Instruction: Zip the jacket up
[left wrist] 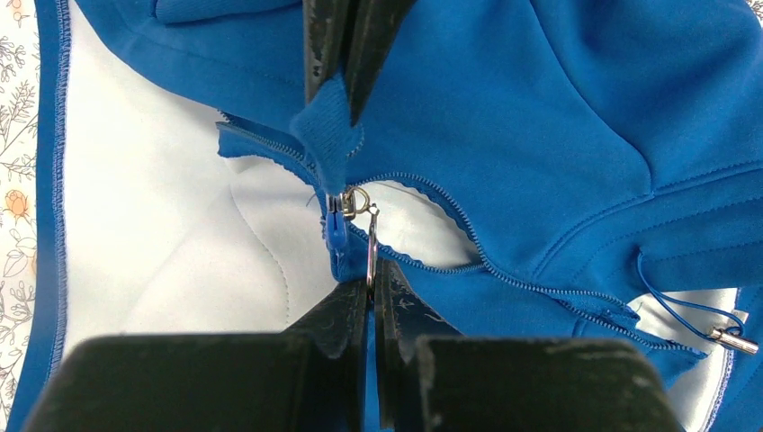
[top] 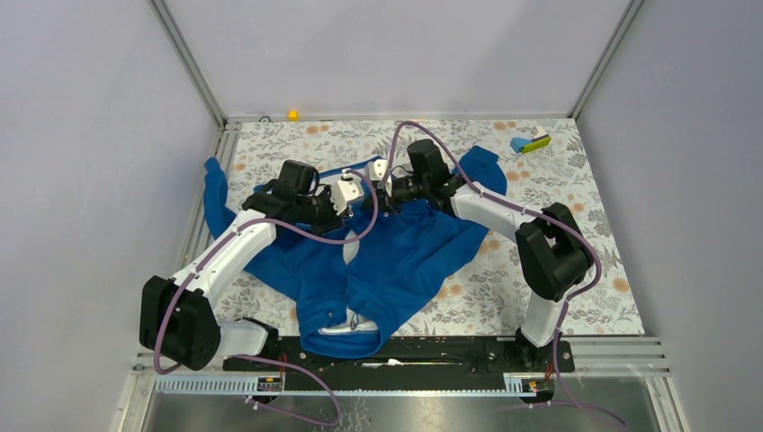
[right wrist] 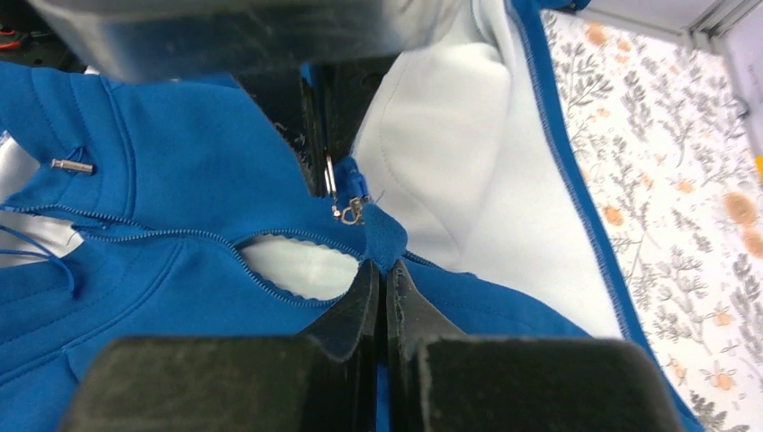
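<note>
From above, the jacket lies spread over the middle of the floral desk. One sleeve reaches toward the far left corner, and the white-lined end sits at the near edge between the two arm bases. Both arms lean in over it, and the left end effector and right end effector meet nose to nose just past the desk's centre. A small blue and yellow block lies near the far right corner, well apart from the jacket. A small yellow object sits on the far edge.

In the left wrist view, the left end effector is clenched on the metal pull tab hanging from the zipper slider. Opposite it, the right end effector pinches a small ribbed flap of blue fabric just beyond the slider. Beside the slider the zipper teeth bow apart over white lining. Further along they seem to run together, though the folds make that hard to judge. A blue drawcord with a metal tip lies on the fabric at the right.

In the right wrist view, the right end effector's fingers are closed tight on the same blue flap, and the left one holds the pull tab straight across from it. The jacket's pale inner side is turned up toward the far edge of the desk.
</note>
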Robot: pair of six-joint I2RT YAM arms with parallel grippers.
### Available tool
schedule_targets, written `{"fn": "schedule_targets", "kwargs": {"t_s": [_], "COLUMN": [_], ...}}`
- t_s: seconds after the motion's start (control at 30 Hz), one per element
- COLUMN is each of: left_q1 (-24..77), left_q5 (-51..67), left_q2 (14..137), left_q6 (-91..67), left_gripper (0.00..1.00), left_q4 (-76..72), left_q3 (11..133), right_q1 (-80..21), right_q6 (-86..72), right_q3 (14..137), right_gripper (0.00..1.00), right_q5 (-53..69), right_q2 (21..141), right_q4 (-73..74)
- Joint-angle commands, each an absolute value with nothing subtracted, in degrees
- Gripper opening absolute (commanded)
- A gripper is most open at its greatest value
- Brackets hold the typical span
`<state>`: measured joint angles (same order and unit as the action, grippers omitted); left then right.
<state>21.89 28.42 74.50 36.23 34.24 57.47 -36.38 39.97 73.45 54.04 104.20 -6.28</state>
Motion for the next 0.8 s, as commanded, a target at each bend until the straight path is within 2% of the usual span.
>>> {"fn": "schedule_targets", "kwargs": {"t_s": [0.0,0.23,0.37,0.53,0.7,0.77], "left_q1": [22.7,22.8,22.8,22.8,22.8,22.8], "left_q5": [29.1,29.6,29.9,29.7,29.5,29.5], "left_q2": [74.5,74.4,74.3,74.1,73.2,72.8], "left_q6": [37.3,37.3,37.3,37.3,37.3,37.2], "left_gripper": [0.0,0.0,0.0,0.0,0.0,0.0], "left_q4": [33.6,33.8,33.8,33.8,33.7,33.6], "left_q3": [57.8,58.2,58.1,58.1,58.1,57.9], "right_q1": [-37.3,-38.4,-39.3,-39.4,-39.8,-39.8], "right_q6": [38.5,43.7,38.9,32.0,37.6,34.4], "right_q3": [72.7,74.3,73.5,70.0,72.9,72.8], "right_gripper": [0.0,0.0,0.0,0.0,0.0,0.0], "right_q5": [56.3,56.3,55.9,62.3,62.6,62.2], "right_q2": [100.0,100.9,102.1,101.1,102.5,103.0], "right_q4": [-16.1,-11.1,-17.5,-28.6,-17.9,-21.2]}}
